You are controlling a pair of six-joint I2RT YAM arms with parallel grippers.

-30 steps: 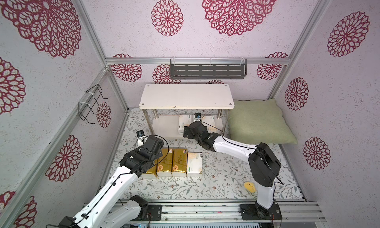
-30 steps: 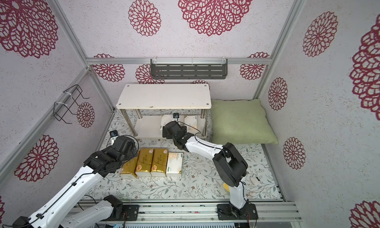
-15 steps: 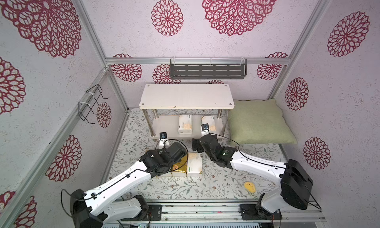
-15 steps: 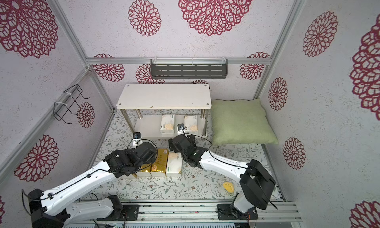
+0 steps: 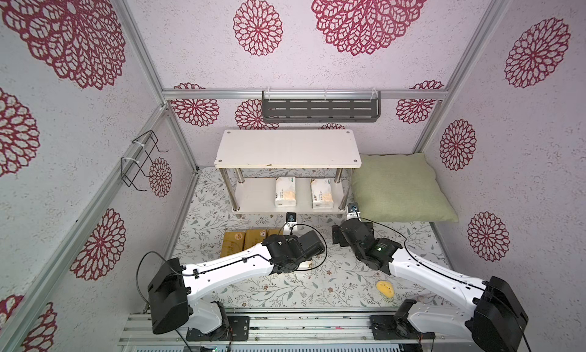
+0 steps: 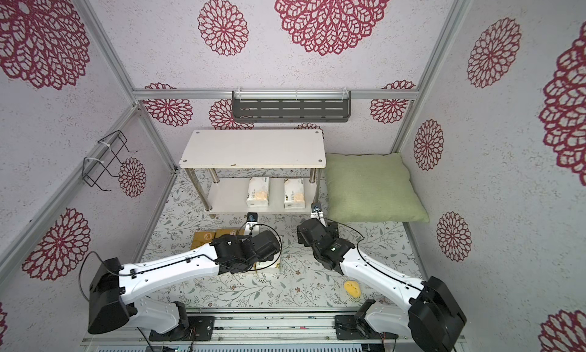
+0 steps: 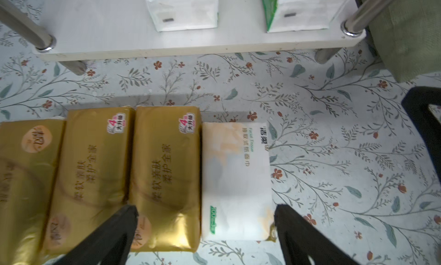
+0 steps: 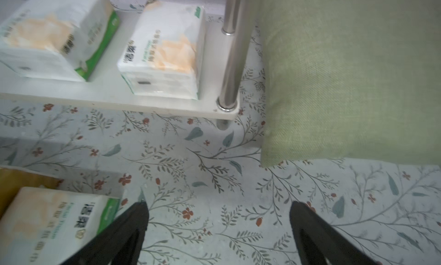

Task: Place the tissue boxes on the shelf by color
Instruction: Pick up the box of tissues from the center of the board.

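The white two-tier shelf (image 5: 287, 149) stands at the back. Two white tissue boxes (image 5: 285, 191) (image 5: 321, 193) lie on its lower board; its top board is bare. On the floor in front, three gold tissue boxes (image 7: 23, 180) (image 7: 90, 170) (image 7: 164, 175) lie side by side with a white one (image 7: 236, 180) at the row's right end. My left gripper (image 7: 206, 212) hovers open over the near ends of the last gold box and the white one, holding nothing. My right gripper (image 8: 219, 209) stands open over bare floor, right of that white box (image 8: 55, 223).
A green pillow (image 5: 399, 188) lies against the shelf's right side. A dark grey slotted rack (image 5: 320, 107) hangs on the back wall and a black wire rack (image 5: 139, 163) on the left wall. A small yellow object (image 5: 385, 288) lies on the floor near the right arm.
The left arm swung right along the floor row, from the gold boxes to the white one. The right arm drew back from the shelf's lower board to the floor.
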